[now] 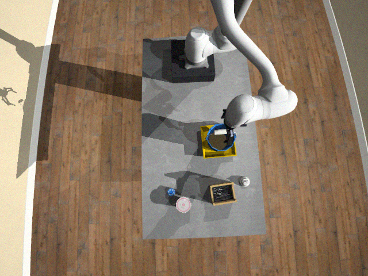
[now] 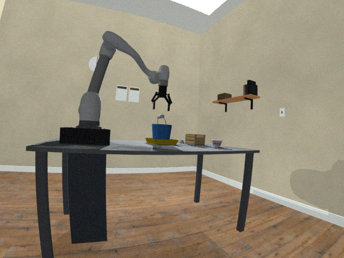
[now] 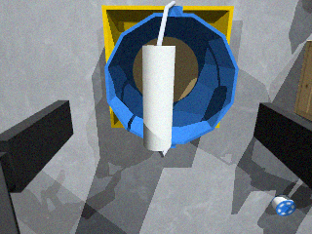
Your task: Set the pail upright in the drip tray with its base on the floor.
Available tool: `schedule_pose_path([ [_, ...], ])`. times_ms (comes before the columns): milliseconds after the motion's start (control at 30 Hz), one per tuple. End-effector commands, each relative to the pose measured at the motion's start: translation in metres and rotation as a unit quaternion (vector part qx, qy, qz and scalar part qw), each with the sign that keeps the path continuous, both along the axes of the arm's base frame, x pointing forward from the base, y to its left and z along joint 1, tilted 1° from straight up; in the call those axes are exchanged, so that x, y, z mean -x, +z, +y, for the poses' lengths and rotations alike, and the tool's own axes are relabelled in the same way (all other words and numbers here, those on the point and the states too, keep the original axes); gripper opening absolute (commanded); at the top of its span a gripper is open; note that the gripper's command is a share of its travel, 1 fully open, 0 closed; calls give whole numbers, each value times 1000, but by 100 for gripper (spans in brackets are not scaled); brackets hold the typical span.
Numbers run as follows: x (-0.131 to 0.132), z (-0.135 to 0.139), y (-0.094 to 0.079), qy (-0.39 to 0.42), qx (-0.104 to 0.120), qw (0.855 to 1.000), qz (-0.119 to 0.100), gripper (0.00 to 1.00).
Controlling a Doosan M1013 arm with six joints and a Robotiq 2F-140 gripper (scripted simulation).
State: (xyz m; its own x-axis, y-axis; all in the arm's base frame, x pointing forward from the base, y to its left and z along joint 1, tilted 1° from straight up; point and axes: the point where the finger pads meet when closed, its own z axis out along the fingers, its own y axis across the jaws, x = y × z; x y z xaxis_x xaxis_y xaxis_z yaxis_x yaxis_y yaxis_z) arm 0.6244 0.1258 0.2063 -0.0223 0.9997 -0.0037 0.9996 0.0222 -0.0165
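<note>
The blue pail [image 2: 161, 131] stands upright in the yellow drip tray [image 2: 161, 141] on the grey table. Its wire handle with a white grip [image 2: 160, 115] stands up over it. In the top view the pail [image 1: 221, 138] fills most of the tray [image 1: 218, 141]. My gripper [image 2: 161, 105] is open and empty, hanging clear above the handle. In the wrist view the pail [image 3: 171, 78] and its white grip [image 3: 158, 96] lie below, between my two wide-apart fingers, with the tray [image 3: 168, 63] showing under the pail.
A wooden crate of dark nails [image 1: 223, 193] sits toward the table's near end, with a small metal cap [image 1: 244, 181] beside it. A blue knob [image 1: 170, 192] and a pink-and-white cup [image 1: 183, 204] lie further left. The arm's black base [image 1: 191, 62] stands at the far end.
</note>
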Motion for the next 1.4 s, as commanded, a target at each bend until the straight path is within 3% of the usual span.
schedule_pose_path([
  [0, 0, 3, 11, -1, -2, 1000, -2, 100],
  [233, 0, 3, 17, -1, -2, 1000, -2, 100],
  [1367, 0, 3, 17, -1, -2, 1000, -2, 100],
])
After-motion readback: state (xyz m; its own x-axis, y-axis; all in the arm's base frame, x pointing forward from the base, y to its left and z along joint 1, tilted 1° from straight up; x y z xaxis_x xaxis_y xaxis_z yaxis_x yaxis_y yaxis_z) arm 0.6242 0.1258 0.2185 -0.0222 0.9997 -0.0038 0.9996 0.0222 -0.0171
